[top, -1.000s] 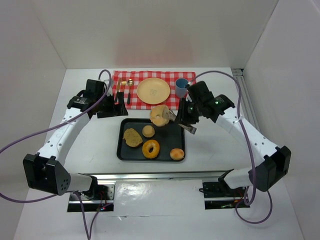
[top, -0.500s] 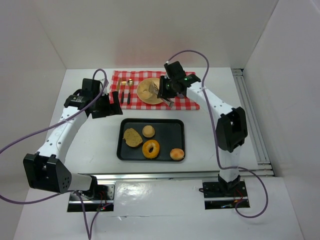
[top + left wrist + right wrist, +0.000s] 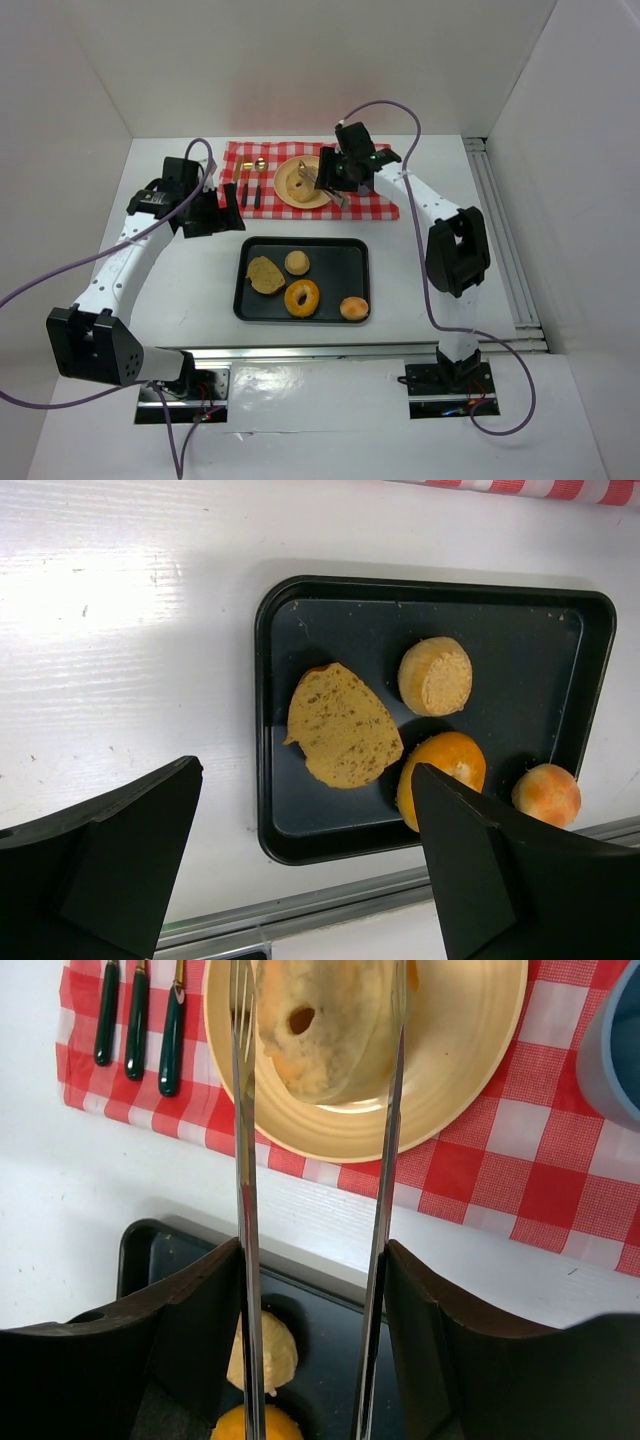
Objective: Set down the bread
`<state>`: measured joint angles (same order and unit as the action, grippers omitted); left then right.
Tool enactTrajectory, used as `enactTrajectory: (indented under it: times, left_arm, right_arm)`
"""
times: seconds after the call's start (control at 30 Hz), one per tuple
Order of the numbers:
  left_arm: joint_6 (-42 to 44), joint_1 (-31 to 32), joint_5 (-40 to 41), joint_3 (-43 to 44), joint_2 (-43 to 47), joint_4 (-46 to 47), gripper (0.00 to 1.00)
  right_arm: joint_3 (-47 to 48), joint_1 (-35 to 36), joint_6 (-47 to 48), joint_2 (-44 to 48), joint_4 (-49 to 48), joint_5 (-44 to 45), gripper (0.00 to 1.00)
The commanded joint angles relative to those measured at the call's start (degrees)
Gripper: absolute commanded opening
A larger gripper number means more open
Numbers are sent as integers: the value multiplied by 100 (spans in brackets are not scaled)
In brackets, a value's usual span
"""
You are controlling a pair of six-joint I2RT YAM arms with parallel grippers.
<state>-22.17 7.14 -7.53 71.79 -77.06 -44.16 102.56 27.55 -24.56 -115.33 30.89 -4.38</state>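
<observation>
My right gripper is part open and holds metal tongs. The tongs' two arms are spread open around a pale bagel. The bagel is over the yellow plate, low on it; I cannot tell if it rests there. The plate stands on the red checked cloth. In the right wrist view my right gripper shows its fingers holding the tongs. My left gripper is open and empty, left of the black tray. In its wrist view it looks down on the tray.
The tray holds a bread slice, a small bun, a glazed donut and a round roll. Cutlery lies on the cloth left of the plate. A blue cup stands right of the plate.
My right arm has carried the bagel in the tongs from above the tray to the yellow plate and lowered it there. The left arm has barely moved.
</observation>
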Motion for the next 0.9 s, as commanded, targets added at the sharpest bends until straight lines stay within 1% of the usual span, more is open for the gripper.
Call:
enactTrajectory:
  times: [0.0,0.07,0.13,0.17,0.27,0.3,0.4,0.43,0.47,0.53,0.57,0.63,0.67,0.77,0.87]
  left_arm:
    - [178,-37,-187,81,86,4,100]
    - [178,-37,-187,81,86,4,100]
    - [178,-37,-187,81,86,4,100]
    - [178,-37,-187,81,86,4,100]
    - [178,-37,-135,81,86,4,100]
    - [126,-37,-135,81,86,4,100]
    - [126,-37,-135,81,86,4,100]
    - [126,-37,-135,81,86,4,100]
    - [126,-37,-135,81,86,4,100]
    - [126,-37,-135,81,86,4,100]
    - [126,-37,-135,81,33,4,100]
    - [126,-37,-135,81,-19,4,100]
    - [126,-37,-135,81,-90,4,100]
    - [126,-37,-363,134,-213,-49,100]
    - [126,-37,-363,186,-265,-49,100]
  right_arm:
    - [185,-30,21,589,-120,95,63]
    - [185,-30,21,783,-66,95,63]
    - [10,-30,74,1300,56,270,63]
    - [-78,-30,126,1302,57,332,63]
    - [-517,-30,196,1942,443,499,63]
    - [-831,-30,266,2309,566,500,63]
    - [-1421,101,329,2900,1329,596,63]
    - [-1850,101,329,3302,1566,657,63]
    - [-2063,180,329,3506,2047,658,63]
    - [-2467,285,329,3928,2472,527,63]
    - [-2835,382,329,4365,2787,335,63]
    - [-3136,549,154,4746,3062,149,63]
    - [-3390,611,101,5061,3246,-87,63]
    - [-3768,804,-84,5476,3327,-299,63]
    - [-4085,1015,-207,5582,3379,-467,63]
